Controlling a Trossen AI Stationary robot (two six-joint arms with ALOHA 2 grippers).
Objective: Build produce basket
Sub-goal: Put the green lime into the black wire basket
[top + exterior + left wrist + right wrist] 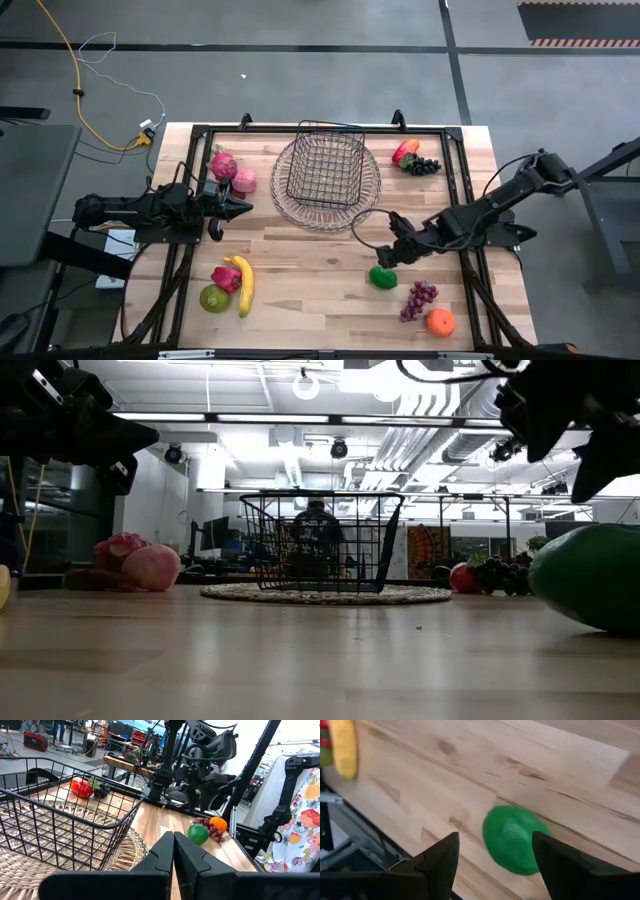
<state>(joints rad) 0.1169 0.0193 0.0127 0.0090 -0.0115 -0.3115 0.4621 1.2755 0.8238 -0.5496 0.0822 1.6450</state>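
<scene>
The dark wire basket (pixel 325 165) stands on a round woven tray (pixel 290 205). A green fruit (pixel 382 277) lies on the table at the right. My right gripper (pixel 388 255) hovers open just above it; in the right wrist view the green fruit (pixel 512 840) shows between the two fingers, and in the low view the fingers hang clear over the green fruit (pixel 590 575). My left gripper (pixel 240 208) is shut and empty, held above the table by the tray's left edge, next to the pink dragon fruit (pixel 223 165) and a pink fruit (pixel 244 181).
A red pepper (pixel 226 278), banana (pixel 244 285) and green pear (pixel 213 298) lie at the near left. Purple grapes (pixel 418 298) and an orange (pixel 440 321) lie at the near right. A red fruit (pixel 405 152) and dark grapes (pixel 423 165) sit right of the tray.
</scene>
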